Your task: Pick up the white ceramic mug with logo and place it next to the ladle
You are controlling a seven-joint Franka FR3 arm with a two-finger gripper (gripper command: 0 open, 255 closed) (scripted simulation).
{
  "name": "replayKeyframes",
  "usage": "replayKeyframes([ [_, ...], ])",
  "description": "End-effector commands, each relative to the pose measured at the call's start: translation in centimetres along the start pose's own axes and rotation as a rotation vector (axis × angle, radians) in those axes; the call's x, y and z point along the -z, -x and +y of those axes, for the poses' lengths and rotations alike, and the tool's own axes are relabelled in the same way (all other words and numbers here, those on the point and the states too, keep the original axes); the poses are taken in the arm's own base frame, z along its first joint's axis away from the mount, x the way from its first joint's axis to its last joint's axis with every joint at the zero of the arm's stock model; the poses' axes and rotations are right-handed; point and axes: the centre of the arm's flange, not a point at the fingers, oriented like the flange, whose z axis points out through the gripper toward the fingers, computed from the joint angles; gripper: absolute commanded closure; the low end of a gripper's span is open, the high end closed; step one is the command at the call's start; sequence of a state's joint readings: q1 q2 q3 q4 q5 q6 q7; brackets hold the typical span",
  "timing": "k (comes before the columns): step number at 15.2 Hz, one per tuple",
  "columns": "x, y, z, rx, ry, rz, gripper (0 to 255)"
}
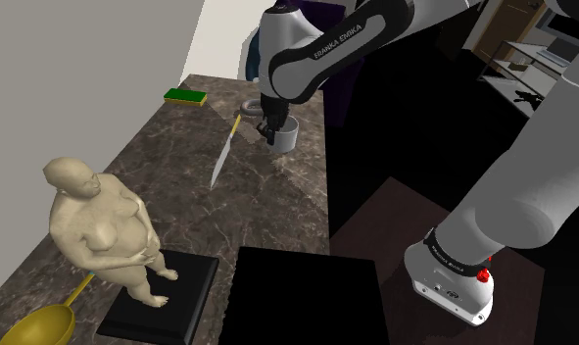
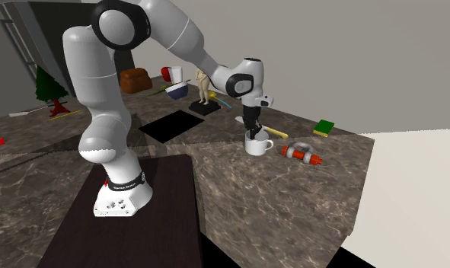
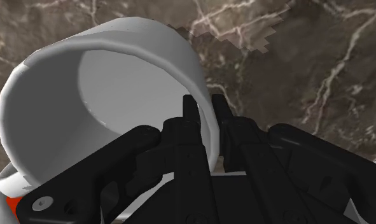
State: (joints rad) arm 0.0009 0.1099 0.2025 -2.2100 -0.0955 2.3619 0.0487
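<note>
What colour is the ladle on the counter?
The ladle is golden yellow; the shoulder view shows it best.

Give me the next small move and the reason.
Probably lift straight up: the gripper seems to clasp the wall of the mug, one finger inside and one outside, while the mug looks to sit on the counter, far from the ladle.

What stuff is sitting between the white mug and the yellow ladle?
In the shoulder view, a yellow-handled knife and a tan statue on its black base lie between the white mug and the ladle.
</note>
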Motion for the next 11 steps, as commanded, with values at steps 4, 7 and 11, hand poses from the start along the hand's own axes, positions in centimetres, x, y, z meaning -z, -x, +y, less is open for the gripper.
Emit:
replayKeyframes([
  [4, 1.0, 0.0, 0.1, 0.0, 0.0, 0.0, 255],
  [7, 2.6, -0.1, 0.1, 0.0, 0.0, 0.0, 255],
  [11, 4.7, -0.2, 0.2, 0.0, 0.0, 0.0, 255],
])
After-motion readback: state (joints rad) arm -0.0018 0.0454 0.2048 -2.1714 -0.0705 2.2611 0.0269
